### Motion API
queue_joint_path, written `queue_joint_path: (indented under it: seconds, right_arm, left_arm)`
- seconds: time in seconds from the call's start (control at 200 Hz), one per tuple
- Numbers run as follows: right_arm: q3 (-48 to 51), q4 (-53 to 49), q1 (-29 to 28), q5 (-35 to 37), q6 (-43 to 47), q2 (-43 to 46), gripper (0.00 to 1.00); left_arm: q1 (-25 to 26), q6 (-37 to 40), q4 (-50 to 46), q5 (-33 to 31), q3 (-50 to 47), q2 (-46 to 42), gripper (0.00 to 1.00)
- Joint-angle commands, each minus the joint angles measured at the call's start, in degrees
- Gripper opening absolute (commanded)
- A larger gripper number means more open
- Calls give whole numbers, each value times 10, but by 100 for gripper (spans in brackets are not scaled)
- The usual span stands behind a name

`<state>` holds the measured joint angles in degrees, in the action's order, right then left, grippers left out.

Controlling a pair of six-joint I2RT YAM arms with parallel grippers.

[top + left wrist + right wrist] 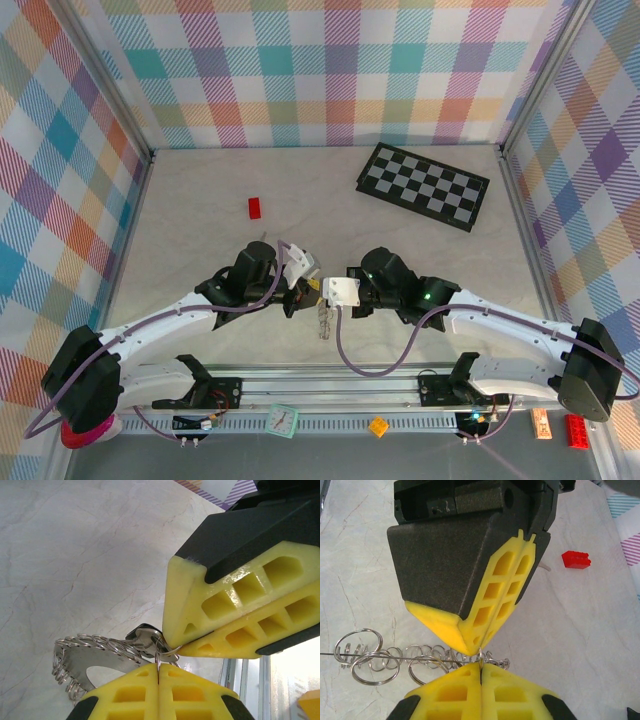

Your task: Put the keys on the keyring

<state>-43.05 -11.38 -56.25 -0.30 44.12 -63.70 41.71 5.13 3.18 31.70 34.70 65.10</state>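
The keyring [85,650], a chain of thin silver rings, hangs between my two grippers above the table's near middle, drooping below them [323,322]. My left gripper [158,669] is shut on one small ring of it. My right gripper [481,667] is shut on a ring too. The two pairs of yellow fingertips almost touch, tip to tip, with the right gripper [175,647] coming in from the right. A key with a black head [141,631] lies against the rings just behind the pinch. The loose rings [385,657] hang down toward the table's front edge.
A small red brick [254,208] lies on the table left of centre, also seen in the right wrist view [576,559]. A black-and-white chequered board [424,185] sits at the back right. Chequered walls enclose the table on three sides.
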Motion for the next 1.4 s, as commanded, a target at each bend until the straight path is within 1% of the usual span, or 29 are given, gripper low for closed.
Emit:
queue_joint_path:
  seconds: [0.0,0.395,1.395]
  right_arm:
    - [-2,-10,0,-26,3,-2,0]
    - [-3,-11,1,-37,4,-1,0]
    - [-19,-61,1,-79,0,-12,0]
  left_arm:
    - [-4,-6,14,8,11,2,0]
    - [-3,-7,18,9,12,4,0]
    - [-3,-4,29,-2,9,-3,0]
